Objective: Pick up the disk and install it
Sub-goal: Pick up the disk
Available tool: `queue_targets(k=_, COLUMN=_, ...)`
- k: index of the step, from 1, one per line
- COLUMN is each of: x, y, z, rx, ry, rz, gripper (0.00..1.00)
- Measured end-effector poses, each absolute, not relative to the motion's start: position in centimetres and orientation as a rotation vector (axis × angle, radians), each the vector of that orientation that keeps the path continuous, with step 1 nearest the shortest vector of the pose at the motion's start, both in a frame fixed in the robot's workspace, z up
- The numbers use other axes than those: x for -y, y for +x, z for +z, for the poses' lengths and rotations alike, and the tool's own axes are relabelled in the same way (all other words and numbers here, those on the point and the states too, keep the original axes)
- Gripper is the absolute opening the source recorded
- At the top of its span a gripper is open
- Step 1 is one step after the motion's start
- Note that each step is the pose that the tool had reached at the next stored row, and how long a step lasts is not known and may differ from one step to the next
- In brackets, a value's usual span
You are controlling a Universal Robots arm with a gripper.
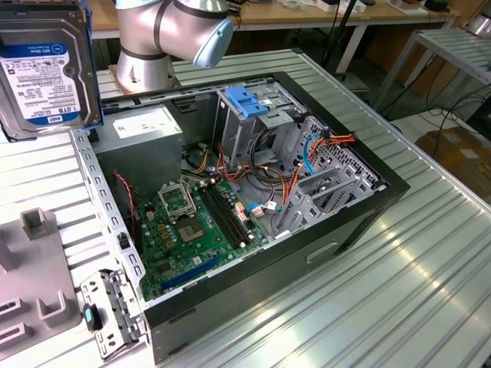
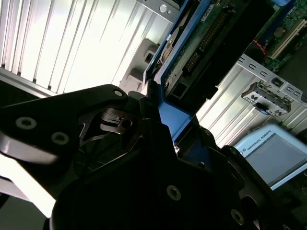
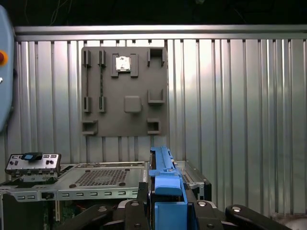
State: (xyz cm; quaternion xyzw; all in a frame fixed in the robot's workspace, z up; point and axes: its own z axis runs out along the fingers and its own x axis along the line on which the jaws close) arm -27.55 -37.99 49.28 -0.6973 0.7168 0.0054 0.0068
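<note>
The disk (image 1: 46,69), silver-grey with a blue-and-white label and blue side rails, hangs in the air at the exterior view's upper left, above the table and to the left of the open computer case (image 1: 368,192). In the second wrist view my gripper (image 2: 160,127) is shut on the disk's blue rail, and the disk's green circuit-board underside (image 2: 206,43) extends away from the black fingers (image 2: 144,120). In the first wrist view the blue rail (image 3: 165,179) stands upright between the fingers (image 3: 139,211).
Inside the case are a motherboard (image 1: 192,222), a grey power-supply box (image 1: 142,126) and a metal drive cage with a blue latch plate (image 1: 245,103). A grey fixture plate (image 3: 124,91) lies on the ribbed metal table. A small front-panel bracket (image 1: 115,307) sits by the case's corner.
</note>
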Motion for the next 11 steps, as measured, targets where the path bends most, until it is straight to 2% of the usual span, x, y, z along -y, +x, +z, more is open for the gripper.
queue_targets(k=11, x=38.0, y=-25.3, z=49.3, rx=-2.242, ry=-2.181, rz=0.017, gripper=0.37)
